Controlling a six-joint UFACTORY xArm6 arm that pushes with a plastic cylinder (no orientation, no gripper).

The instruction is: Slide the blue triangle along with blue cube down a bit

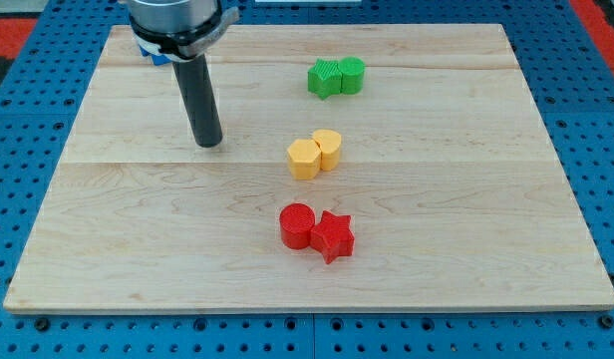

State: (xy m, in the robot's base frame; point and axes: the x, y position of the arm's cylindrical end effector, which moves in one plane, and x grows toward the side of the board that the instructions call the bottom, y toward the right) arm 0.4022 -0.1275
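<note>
A pale wooden tabletop fills the view, resting on a blue pegboard. A dark rod comes down from the arm at the view's top left, and my tip rests on the wood in the upper left part of the board. There is no pincer on this arm, only the rod, so nothing opens, closes or holds anything.

The task's blue blocks are almost wholly hidden. Only a small sliver of blue shows at the view's top left, tucked behind the arm's housing, above and to the left of my tip. I cannot tell which part is the triangle and which the cube.

The blue pieces sit near the board's top edge, so the downward slide appears not yet done. My tip stands below them, apart from them, and would likely need to get above them to push them down.

Elsewhere sit three pairs, well clear of my tip: two green blocks, two yellow blocks, and a red cylinder touching a red star.
</note>
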